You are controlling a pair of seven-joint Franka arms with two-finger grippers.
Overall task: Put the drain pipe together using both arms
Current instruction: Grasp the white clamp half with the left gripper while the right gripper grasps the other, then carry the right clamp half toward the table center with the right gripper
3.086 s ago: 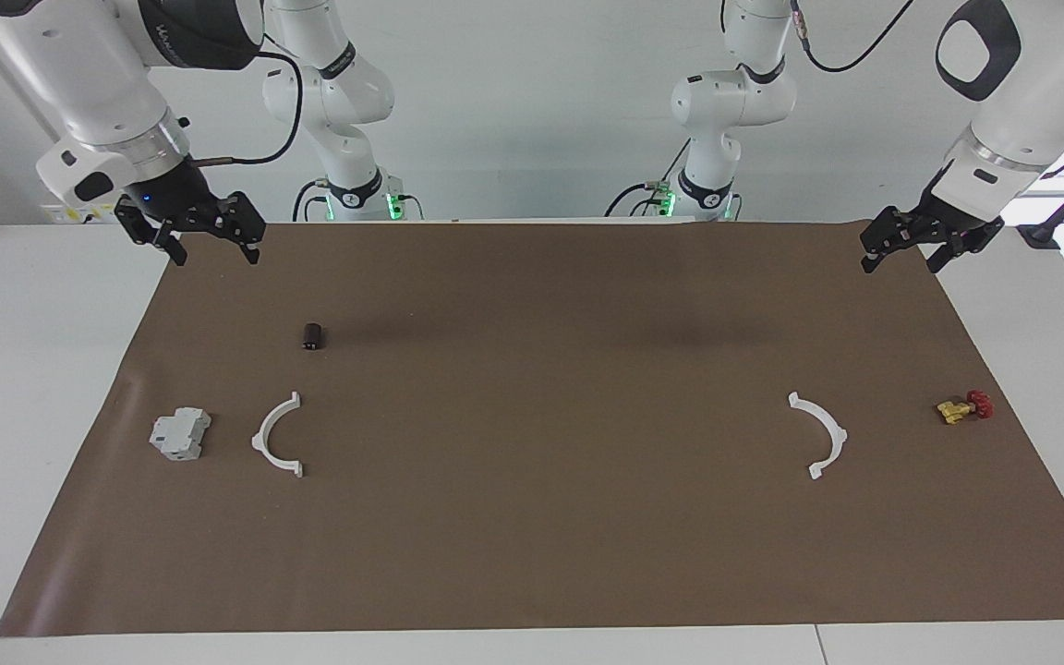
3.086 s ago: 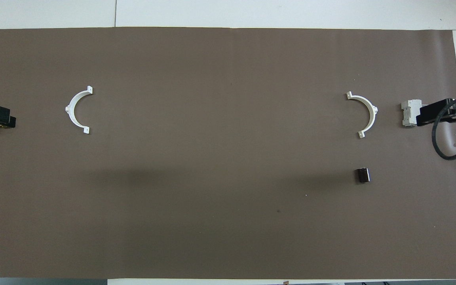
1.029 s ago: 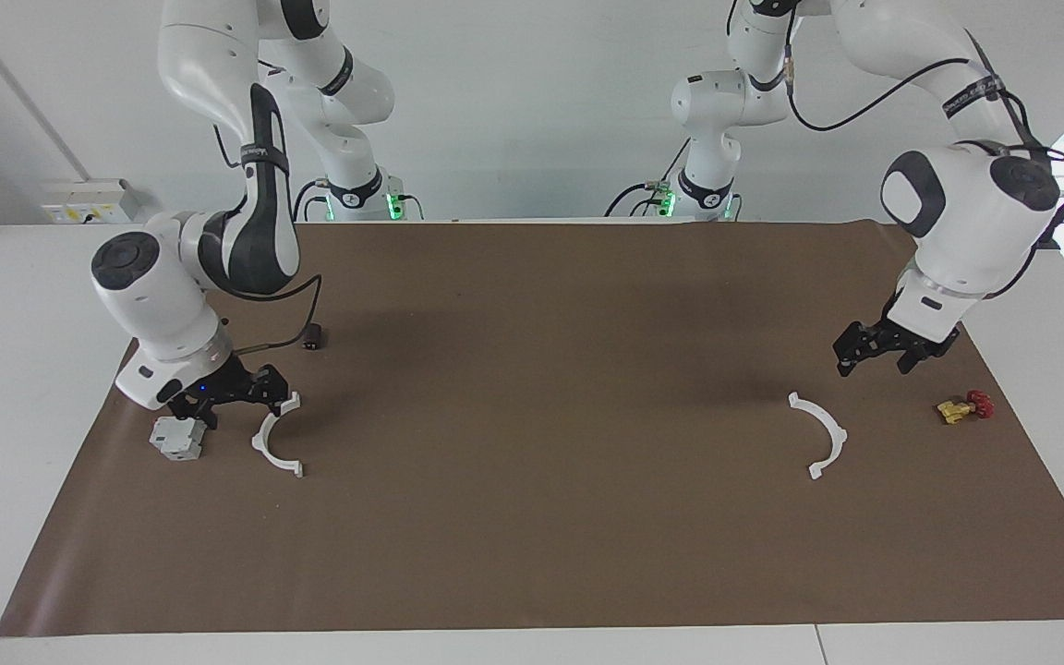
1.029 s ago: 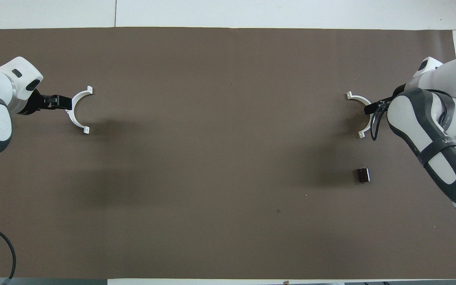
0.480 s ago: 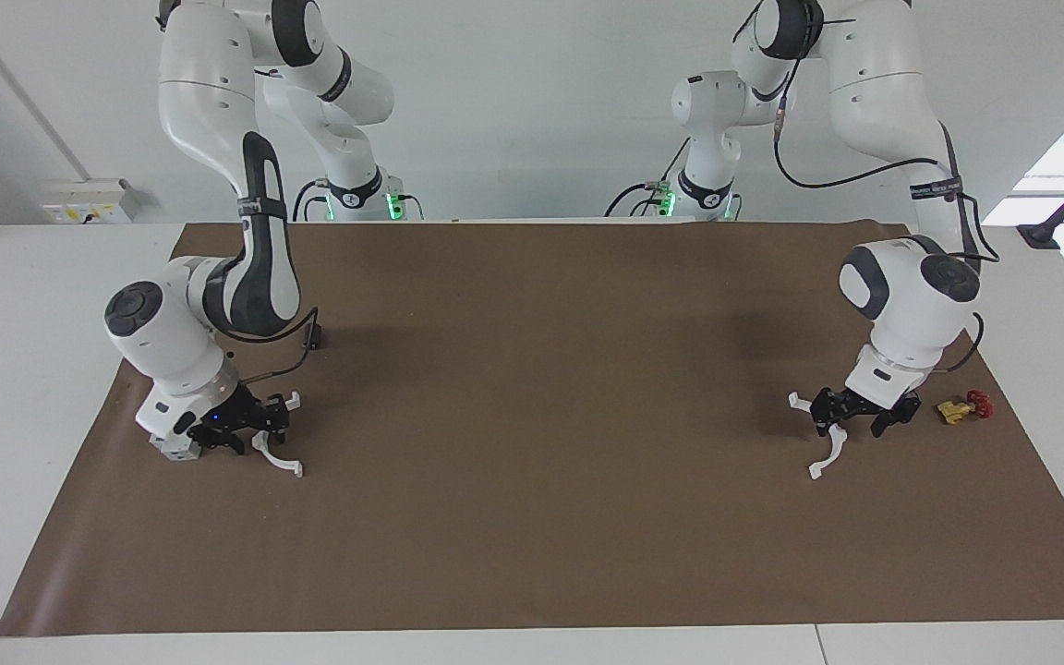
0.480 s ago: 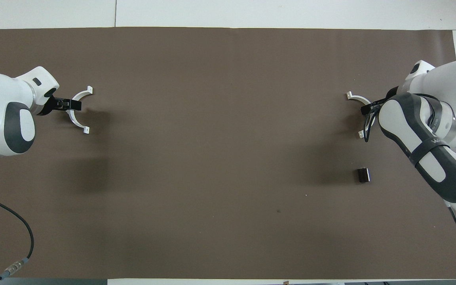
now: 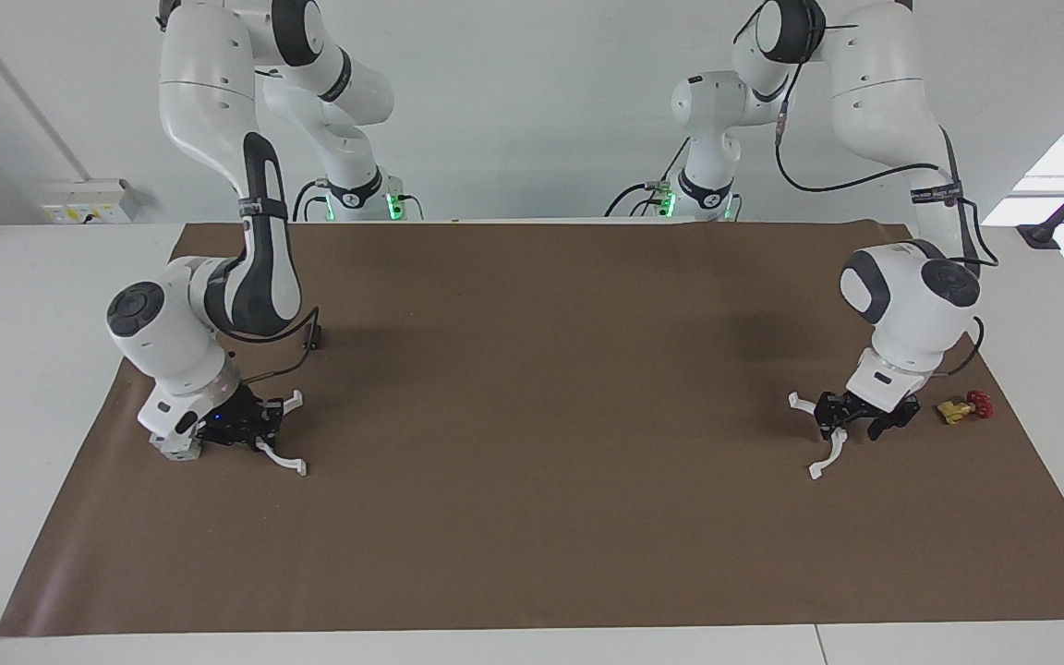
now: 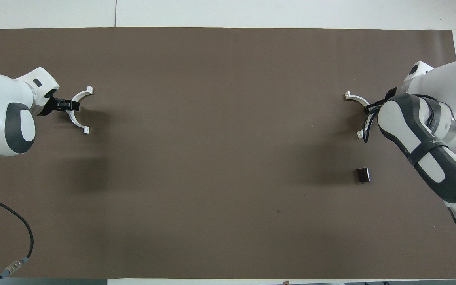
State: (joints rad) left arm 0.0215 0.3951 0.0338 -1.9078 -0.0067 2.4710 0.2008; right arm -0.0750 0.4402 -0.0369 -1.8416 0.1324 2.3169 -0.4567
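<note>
Both half-rings (image 7: 281,459) (image 7: 829,450) look light, thin and springy; right gripper (image 7: 259,427) pinches one at mid-arc, left gripper's (image 7: 839,427) grip undetermined.

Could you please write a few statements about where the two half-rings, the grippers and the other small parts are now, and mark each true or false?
1. The right gripper is down at the half-ring beside the grey block. True.
2. The two half-rings are joined into one ring. False: the other half-ring lies apart, at the left arm's end of the brown mat.
3. The left gripper is down at that half-ring. True.
4. The yellow-and-red valve lies beside the grey block. False: it lies at the left arm's end.
5. The small dark cylinder sits inside a half-ring. False: it lies alone, nearer to the robots.
</note>
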